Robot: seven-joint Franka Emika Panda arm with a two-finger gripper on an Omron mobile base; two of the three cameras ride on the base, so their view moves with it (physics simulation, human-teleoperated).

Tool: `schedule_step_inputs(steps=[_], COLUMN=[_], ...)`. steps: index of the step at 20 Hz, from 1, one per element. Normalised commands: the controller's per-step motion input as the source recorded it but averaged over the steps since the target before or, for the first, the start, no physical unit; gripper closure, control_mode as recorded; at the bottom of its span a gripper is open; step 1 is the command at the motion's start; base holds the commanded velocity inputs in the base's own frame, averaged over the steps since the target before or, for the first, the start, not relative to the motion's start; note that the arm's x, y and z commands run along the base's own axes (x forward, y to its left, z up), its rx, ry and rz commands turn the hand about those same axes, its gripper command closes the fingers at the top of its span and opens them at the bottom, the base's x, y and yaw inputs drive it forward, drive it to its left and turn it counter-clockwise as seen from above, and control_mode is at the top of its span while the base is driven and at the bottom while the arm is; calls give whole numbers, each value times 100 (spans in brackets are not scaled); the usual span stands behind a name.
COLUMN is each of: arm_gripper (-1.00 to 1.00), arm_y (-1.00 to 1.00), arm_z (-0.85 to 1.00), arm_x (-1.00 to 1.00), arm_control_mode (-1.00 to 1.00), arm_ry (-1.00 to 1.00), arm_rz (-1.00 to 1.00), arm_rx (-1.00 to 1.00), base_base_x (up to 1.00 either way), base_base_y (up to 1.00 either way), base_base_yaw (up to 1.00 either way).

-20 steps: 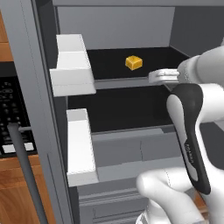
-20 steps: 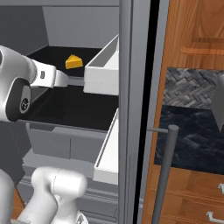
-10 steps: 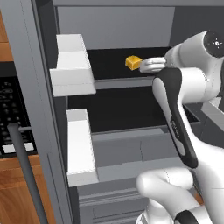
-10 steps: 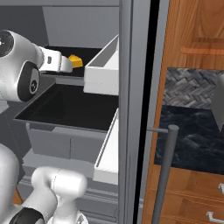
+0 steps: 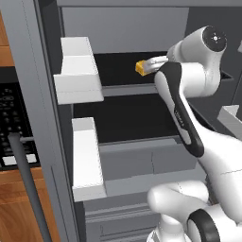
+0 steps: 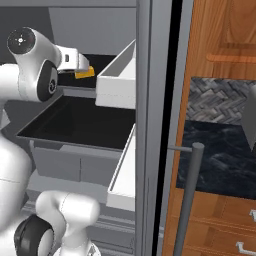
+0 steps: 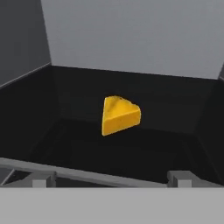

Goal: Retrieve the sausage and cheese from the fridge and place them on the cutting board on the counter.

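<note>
The pincer (image 7: pixel 109 178) reaches into the open fridge (image 5: pixel 123 28) at the level of its upper black shelf (image 7: pixel 131 153), with its two fingers spread wide and nothing between them. Straight ahead of it, a little way in on that shelf, sits the cheese (image 7: pixel 120 115), a bright yellow-orange wedge resting on its flat side with the narrow edge turned toward the left of the hand view. It is apart from the fingertips (image 7: pixel 43 180), which stand to either side of it and short of it.

From the left base view the cheese (image 5: pixel 141 67) shows just beyond the tip of the white hand, and from the right base view the cheese (image 6: pixel 85 73) peeks out just under the hand's end.

Below the pincer lies a second black shelf (image 6: pixel 75 122), bare where it shows. White door bins (image 5: pixel 78 71) hang to the pincer's left, and another white bin (image 6: pixel 117 80) stands to its right. Further right, past the fridge door edge, is the dark marbled desk (image 6: pixel 215 157) over wooden cabinets.

No brand, label or writing can be read on anything.
</note>
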Motion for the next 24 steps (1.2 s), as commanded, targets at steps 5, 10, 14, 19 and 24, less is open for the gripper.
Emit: schedule_step_inputs(steps=[5, 10, 14, 19, 24], arm_gripper=[-100, -100, -100, -100, -100], arm_y=[10, 15, 20, 5, 5], arm_z=[0, 0, -1, -5, -8], arm_x=[51, 39, 38, 32, 19], arm_control_mode=[-100, -100, -100, -100, -100], arm_ry=[2, 7, 8, 9, 5], arm_rz=[3, -3, -13, -21, -23], arm_rx=[-4, -1, 0, 0, 0], base_base_x=[0, 0, 0, 0, 0], base_base_y=[0, 0, 0, 0, 0], base_base_yaw=[0, 0, 0, 0, 0])
